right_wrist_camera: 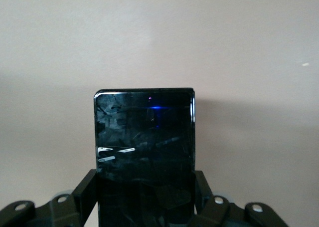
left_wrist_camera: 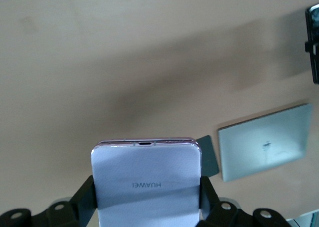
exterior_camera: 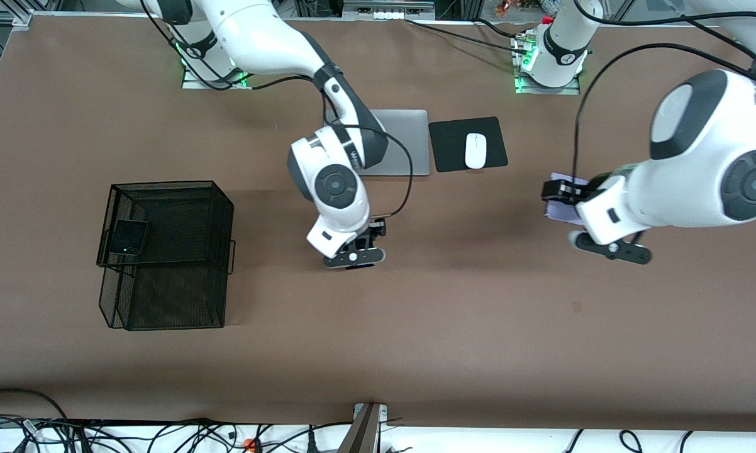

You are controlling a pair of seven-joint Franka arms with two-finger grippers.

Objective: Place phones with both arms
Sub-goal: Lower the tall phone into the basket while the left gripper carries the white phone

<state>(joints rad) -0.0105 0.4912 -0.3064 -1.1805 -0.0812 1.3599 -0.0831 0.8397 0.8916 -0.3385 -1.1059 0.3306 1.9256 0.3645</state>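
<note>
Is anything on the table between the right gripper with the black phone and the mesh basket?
Nothing visible. The right gripper holds the long black phone over bare table, and the stretch toward the mesh basket shows no objects.

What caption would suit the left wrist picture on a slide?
Left claw shut on a pale phone above the brown table, grey laptop lying farther off.

Both arms up over the table, each gripper clamped.
Right gripper (exterior_camera: 355, 257) hangs over mid-table, jaws closed on a black phone (right_wrist_camera: 144, 152); left gripper (exterior_camera: 557, 192), wrist tilted, grips a pale phone (left_wrist_camera: 146, 182).
</note>
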